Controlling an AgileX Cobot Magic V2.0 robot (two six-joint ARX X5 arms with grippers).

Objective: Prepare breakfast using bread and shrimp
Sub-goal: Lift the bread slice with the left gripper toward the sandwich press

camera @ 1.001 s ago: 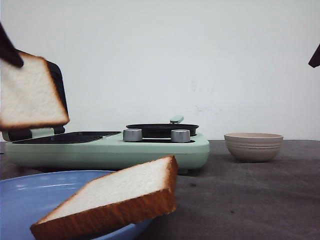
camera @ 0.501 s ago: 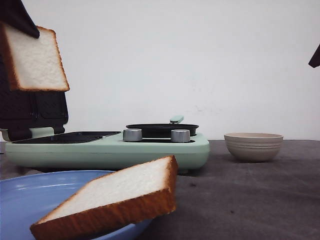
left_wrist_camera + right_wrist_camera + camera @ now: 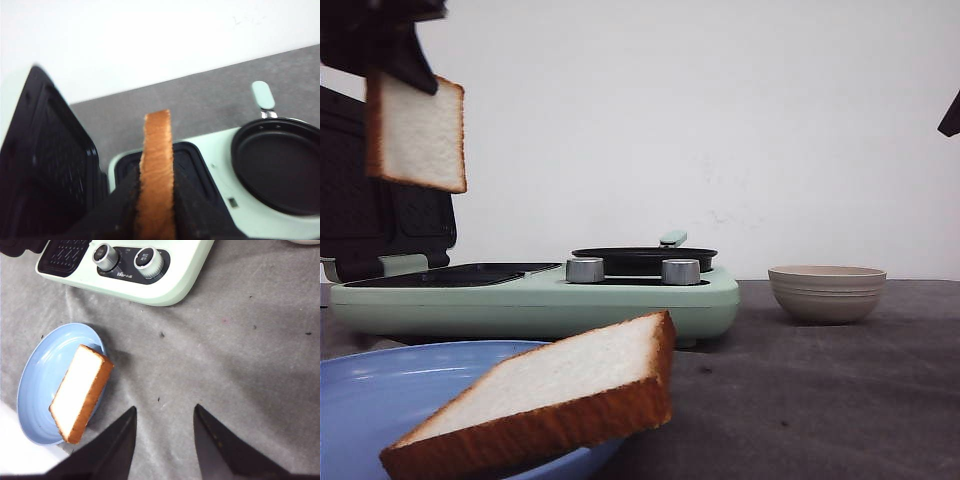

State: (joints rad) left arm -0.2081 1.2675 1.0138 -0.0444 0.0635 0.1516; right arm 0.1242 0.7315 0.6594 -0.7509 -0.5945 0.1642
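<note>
Two slices of bread here: one slice (image 3: 417,132) is pinched edge-on in the left gripper (image 3: 156,200), hanging up above the open sandwich plate (image 3: 192,170) of the mint breakfast maker (image 3: 535,295); the other slice (image 3: 80,391) leans half off the blue plate (image 3: 35,385). The right gripper (image 3: 164,440) is spread wide with nothing in it, hovering over bare table. No shrimp visible anywhere, and the beige bowl (image 3: 827,292) is too side-on to see into. Risk-wise, the grip is only on the crust end, so the soft slice could sag, tear or swing and land crooked on the plate's rim or against the raised lid (image 3: 42,165).
</note>
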